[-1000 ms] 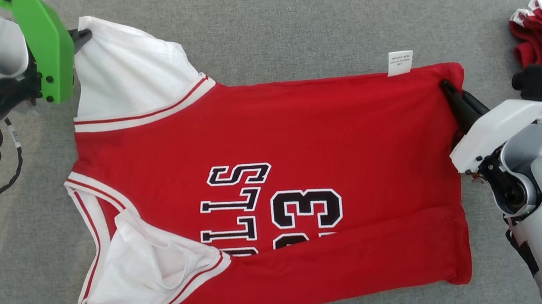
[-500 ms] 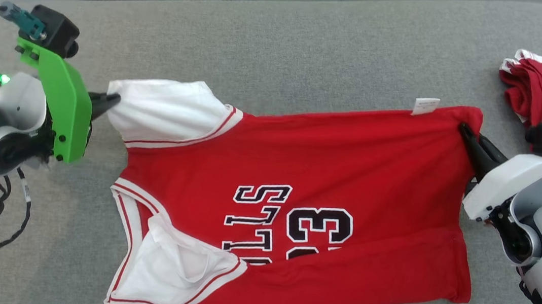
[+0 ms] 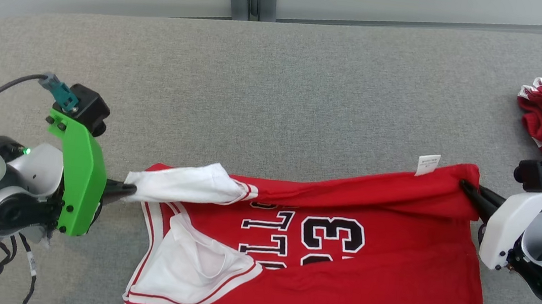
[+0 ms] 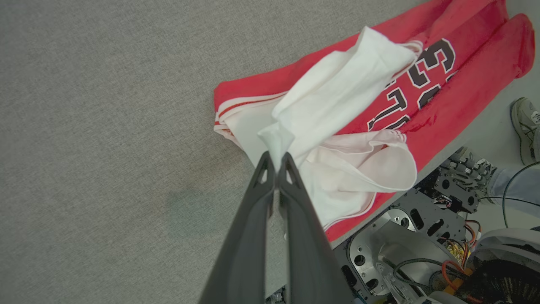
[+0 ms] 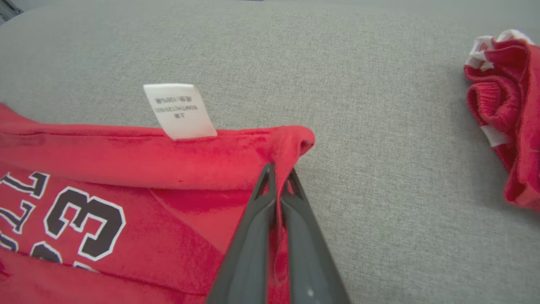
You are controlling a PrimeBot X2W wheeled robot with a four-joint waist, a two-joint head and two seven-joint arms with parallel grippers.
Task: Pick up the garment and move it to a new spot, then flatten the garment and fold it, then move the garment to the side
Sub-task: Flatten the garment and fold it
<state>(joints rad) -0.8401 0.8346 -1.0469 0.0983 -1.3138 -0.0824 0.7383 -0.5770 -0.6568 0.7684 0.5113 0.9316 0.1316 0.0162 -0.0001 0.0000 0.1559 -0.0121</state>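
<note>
Head view: red garment (image 3: 380, 271) on grey worktop (image 3: 308, 90), far edge lifted at both ends, prob. for folding over. L wrist view: left gripper (image 4: 276, 158) clamped on white sleeve (image 4: 337, 93). R wrist view: right gripper (image 5: 278, 169) clamped on hem corner (image 5: 295, 139).

The jersey (image 3: 378, 281) is red with white armholes (striped red-and-white trim) and black, white-edged numerals; the tabletop (image 3: 308, 90) is plain grey.
</note>
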